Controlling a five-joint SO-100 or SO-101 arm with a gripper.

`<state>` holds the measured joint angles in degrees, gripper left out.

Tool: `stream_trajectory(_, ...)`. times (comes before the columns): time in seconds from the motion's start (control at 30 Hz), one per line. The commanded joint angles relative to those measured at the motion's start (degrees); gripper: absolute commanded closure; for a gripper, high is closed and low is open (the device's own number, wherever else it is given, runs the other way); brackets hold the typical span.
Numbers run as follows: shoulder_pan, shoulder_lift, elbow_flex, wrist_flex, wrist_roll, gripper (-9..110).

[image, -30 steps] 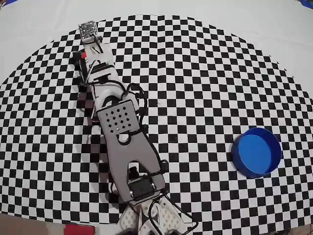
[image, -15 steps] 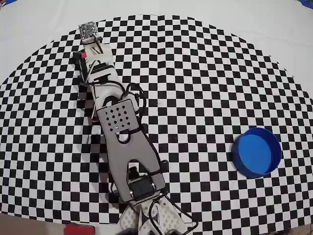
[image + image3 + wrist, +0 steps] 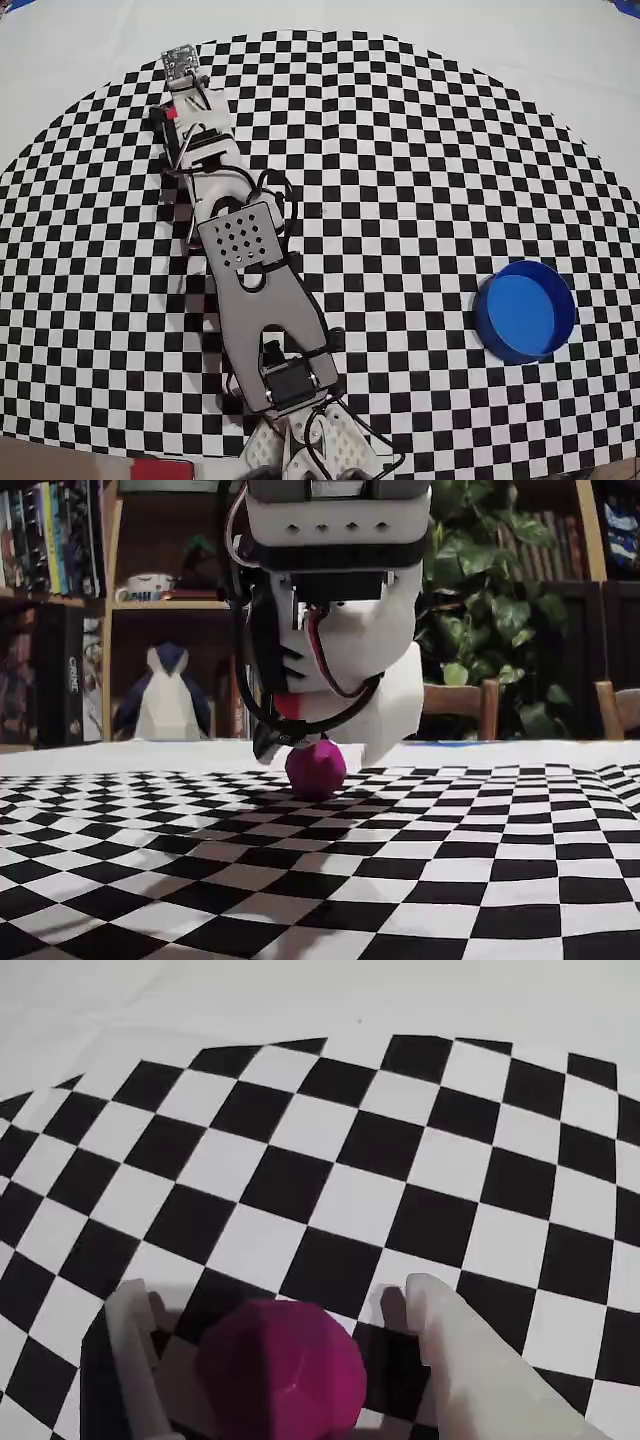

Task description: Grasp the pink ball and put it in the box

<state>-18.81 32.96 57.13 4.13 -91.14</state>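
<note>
The pink ball (image 3: 285,1372) rests on the checkered cloth between my gripper's (image 3: 275,1292) two white fingers. The left finger (image 3: 135,1345) and the right finger (image 3: 455,1355) each stand a little clear of it, so the gripper is open around the ball. In the fixed view the ball (image 3: 315,766) sits on the cloth directly under the gripper (image 3: 320,752). In the overhead view the gripper (image 3: 190,95) is at the far upper left and hides the ball. The blue box (image 3: 525,310) stands far off at the right, empty.
The arm (image 3: 255,290) stretches from its base at the bottom edge up to the upper left. The checkered cloth (image 3: 400,180) ends in plain white table just beyond the gripper. A chair, a plant and shelves stand behind the table in the fixed view.
</note>
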Motion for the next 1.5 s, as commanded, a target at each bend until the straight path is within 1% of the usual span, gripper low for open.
stream_trajectory(0.0,-0.35,0.35,-2.55,0.09,-0.09,73)
stream_trajectory(1.17,-0.70,-0.62,-2.72,-0.18,-0.09,73)
stream_trajectory(1.2,-0.79,-0.53,-2.72,-0.18,-0.09,74)
stream_trajectory(1.23,-0.79,-0.44,-2.72,-0.18,-0.09,80)
stream_trajectory(1.27,-0.88,-0.35,-2.72,-0.18,-0.09,92)
stream_trajectory(1.3,-0.88,-0.26,-2.81,-0.18,0.26,101)
stream_trajectory(1.47,-0.97,0.00,-2.81,-0.18,0.44,101)
